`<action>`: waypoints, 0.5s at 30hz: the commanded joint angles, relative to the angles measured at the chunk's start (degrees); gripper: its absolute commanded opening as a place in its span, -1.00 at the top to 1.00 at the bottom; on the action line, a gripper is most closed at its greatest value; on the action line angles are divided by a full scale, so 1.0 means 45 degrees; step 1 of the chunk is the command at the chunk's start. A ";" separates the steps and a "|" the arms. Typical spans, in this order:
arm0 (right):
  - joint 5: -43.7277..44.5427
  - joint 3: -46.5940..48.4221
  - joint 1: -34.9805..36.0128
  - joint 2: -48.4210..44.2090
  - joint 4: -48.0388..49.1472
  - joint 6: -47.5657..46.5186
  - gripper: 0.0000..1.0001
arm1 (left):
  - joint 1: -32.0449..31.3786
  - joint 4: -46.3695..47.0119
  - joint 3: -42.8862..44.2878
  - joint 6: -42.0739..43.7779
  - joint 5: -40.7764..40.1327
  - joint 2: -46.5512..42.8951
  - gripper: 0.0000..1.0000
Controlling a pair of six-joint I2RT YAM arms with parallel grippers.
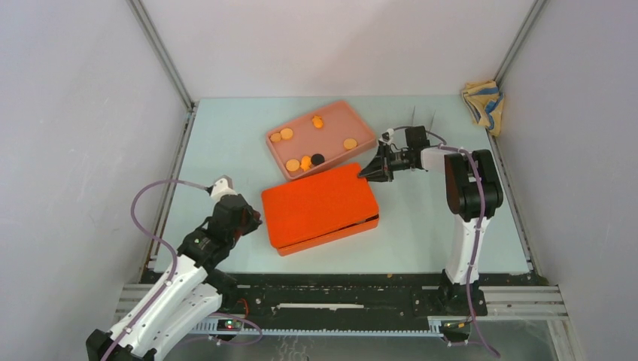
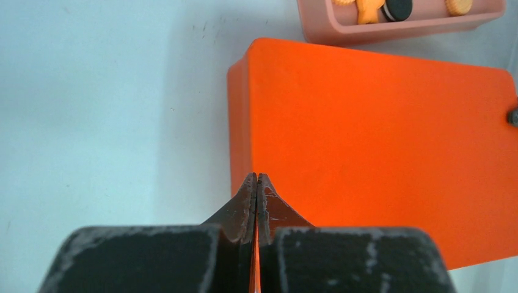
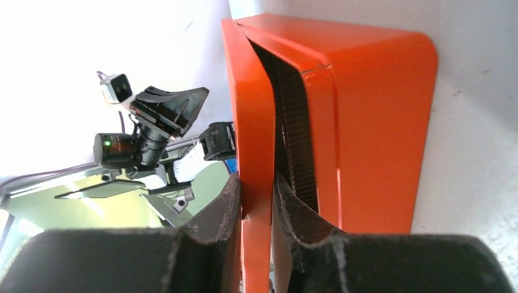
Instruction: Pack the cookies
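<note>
Several cookies (image 1: 293, 165), mostly orange discs and one black (image 1: 317, 159), lie in an open pink tray (image 1: 360, 124) at the back centre. An orange box with its lid (image 1: 320, 203) on sits in front of the tray. My right gripper (image 1: 370, 173) is shut on the lid's far right corner. In the right wrist view (image 3: 256, 180) the lid (image 3: 253, 122) stands slightly lifted off the base (image 3: 379, 122). My left gripper (image 1: 254, 221) is shut and empty at the lid's left edge (image 2: 256, 177). The left wrist view shows the tray (image 2: 397, 27) with a black cookie (image 2: 400, 7).
A yellow and blue cloth (image 1: 482, 104) lies at the back right corner. Grey walls and metal rails (image 1: 177, 162) bound the table on three sides. The arm bases stand at the near edge.
</note>
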 commanded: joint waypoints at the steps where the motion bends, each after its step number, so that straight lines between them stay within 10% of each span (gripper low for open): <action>1: -0.0015 0.0773 -0.0192 0.0264 -0.0967 -0.0655 0.90 | 0.0019 0.0440 -0.0621 -0.0176 0.0518 0.0043 1.00; 15: -0.0080 0.1832 -0.0257 0.1046 -0.3592 -0.3031 0.90 | -0.0020 0.1294 -0.1364 -0.0680 0.1356 -0.0047 1.00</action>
